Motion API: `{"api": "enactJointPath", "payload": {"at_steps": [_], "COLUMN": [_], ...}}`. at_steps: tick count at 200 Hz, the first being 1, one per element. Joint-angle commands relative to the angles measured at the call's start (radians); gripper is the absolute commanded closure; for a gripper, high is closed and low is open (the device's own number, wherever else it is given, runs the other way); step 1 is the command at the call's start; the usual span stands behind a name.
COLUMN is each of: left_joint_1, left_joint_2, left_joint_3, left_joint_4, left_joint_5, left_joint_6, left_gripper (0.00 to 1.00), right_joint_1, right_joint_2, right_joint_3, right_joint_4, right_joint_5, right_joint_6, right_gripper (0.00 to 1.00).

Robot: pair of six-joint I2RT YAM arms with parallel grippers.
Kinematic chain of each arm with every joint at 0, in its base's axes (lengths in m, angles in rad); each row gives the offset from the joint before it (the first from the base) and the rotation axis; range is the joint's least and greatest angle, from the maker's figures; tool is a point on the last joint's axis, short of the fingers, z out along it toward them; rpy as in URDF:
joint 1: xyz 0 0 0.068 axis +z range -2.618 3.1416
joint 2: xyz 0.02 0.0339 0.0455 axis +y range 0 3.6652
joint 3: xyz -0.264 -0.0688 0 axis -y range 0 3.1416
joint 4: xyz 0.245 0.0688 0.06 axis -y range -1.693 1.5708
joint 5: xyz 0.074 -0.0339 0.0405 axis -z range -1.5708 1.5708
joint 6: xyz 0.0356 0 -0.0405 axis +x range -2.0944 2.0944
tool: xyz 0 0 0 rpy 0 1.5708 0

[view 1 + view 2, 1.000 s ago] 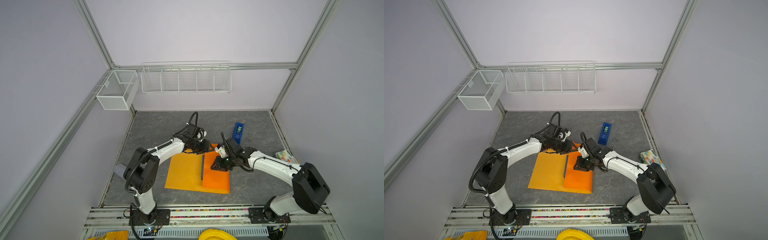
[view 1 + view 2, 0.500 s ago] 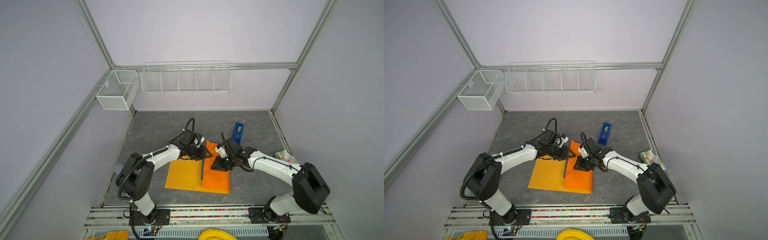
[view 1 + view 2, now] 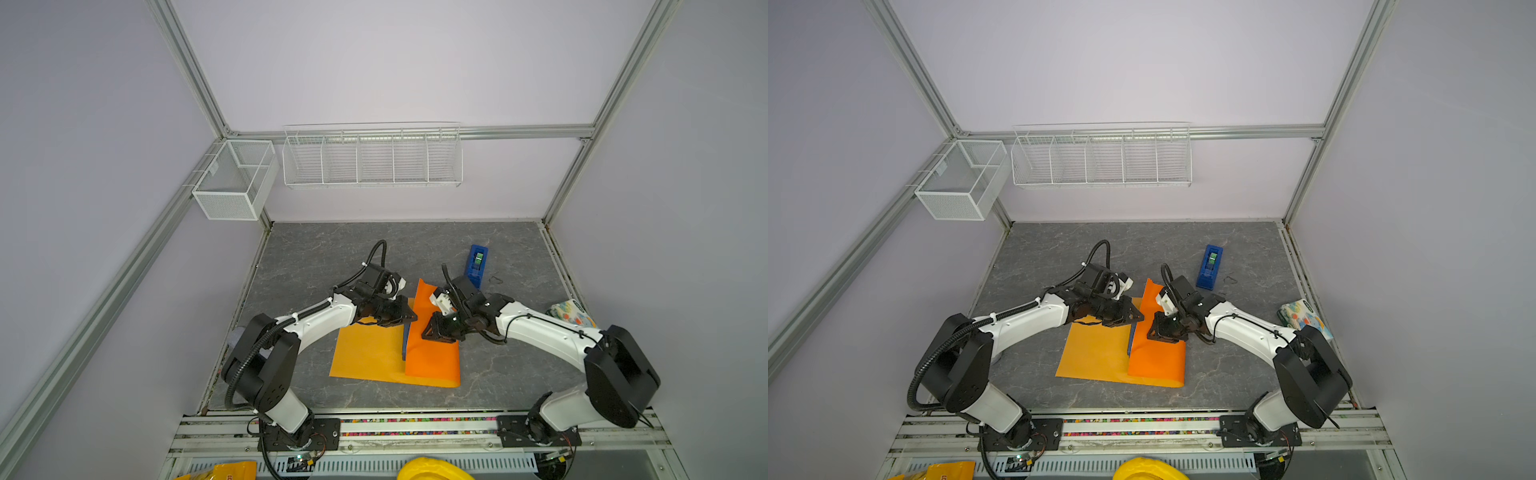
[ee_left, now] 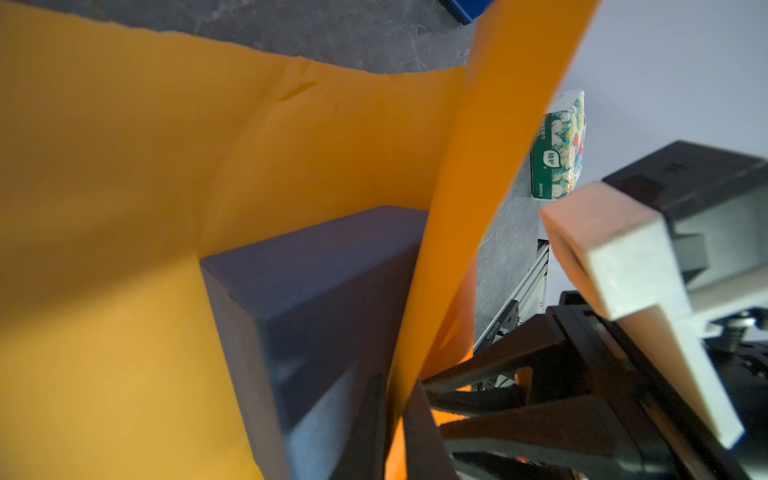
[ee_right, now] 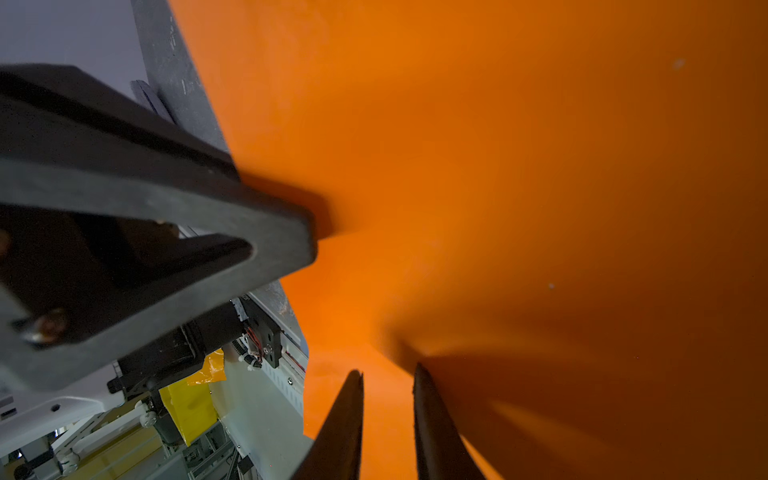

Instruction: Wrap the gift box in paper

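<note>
The orange-yellow paper (image 3: 365, 353) lies flat on the grey table, and its right part is folded up over the gift box as a flap (image 3: 432, 353). Only a slate-blue side of the gift box (image 3: 405, 340) shows under the flap; the left wrist view shows more of the gift box (image 4: 324, 282). My left gripper (image 3: 411, 318) is shut on the flap's upper edge, with the sheet pinched between its fingers (image 4: 395, 382). My right gripper (image 3: 428, 334) presses its tips on the flap's outer face, its fingers (image 5: 388, 370) slightly apart with nothing between them.
A bright-blue tape dispenser (image 3: 477, 259) stands behind the right arm. A colourful patterned packet (image 3: 569, 313) lies at the table's right edge. Two white wire baskets (image 3: 372, 158) (image 3: 235, 178) hang on the walls. Aluminium rails run along the front edge.
My left gripper has moved a little from the flap's far corner along its upper edge. The flap's far corner now stands up. The right arm has not moved.
</note>
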Motion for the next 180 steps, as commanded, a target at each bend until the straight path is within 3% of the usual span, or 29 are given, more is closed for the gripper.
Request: {"api": "enactJointPath", "payload": {"at_steps": [1, 76, 180], "left_joint_1": [-0.006, -0.004, -0.005], "left_joint_2": [-0.021, -0.062, 0.014], "left_joint_3": [0.022, 0.105, 0.144], "left_joint_4": [-0.067, -0.262, -0.325], "left_joint_5": [-0.04, -0.177, -0.245], "left_joint_6": [0.023, 0.11, 0.156], "left_gripper": [0.95, 1.0, 1.0], "right_joint_1": [0.001, -0.013, -0.015], "right_joint_2": [-0.025, -0.126, 0.012], "right_joint_3": [0.001, 0.055, 0.031], "right_joint_4": [-0.05, -0.125, -0.095], "right_joint_5": [0.029, 0.074, 0.058], "right_joint_6": [-0.002, -0.008, -0.035], "right_gripper": [0.74, 0.67, 0.69]}}
